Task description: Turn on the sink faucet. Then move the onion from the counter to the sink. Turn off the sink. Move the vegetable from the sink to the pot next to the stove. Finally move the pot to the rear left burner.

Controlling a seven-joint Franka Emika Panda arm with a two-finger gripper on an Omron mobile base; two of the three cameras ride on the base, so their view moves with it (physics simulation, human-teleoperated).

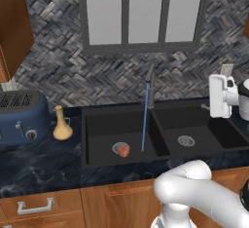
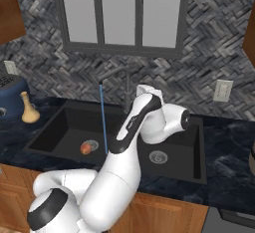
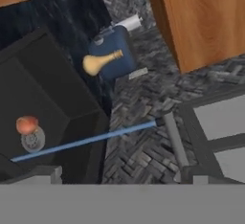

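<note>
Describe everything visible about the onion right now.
The onion is a small round orange-red ball with a paler patch on one side. It lies on the floor of the left basin of the black sink, resting beside and partly over the round silver drain. The thin blue stream of water from the faucet lands just to its right, apparently not on it. Nothing grips it.

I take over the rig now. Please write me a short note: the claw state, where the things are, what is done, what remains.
Claw: open, holds nothing, beside the sink faucet.
Onion: in the left basin of the sink, at the drain.
Water stream runs into that basin.
Done: faucet on, onion moved into the sink.
Left: turn the faucet off, move the onion to the pot, put the pot on the rear left burner.
</note>
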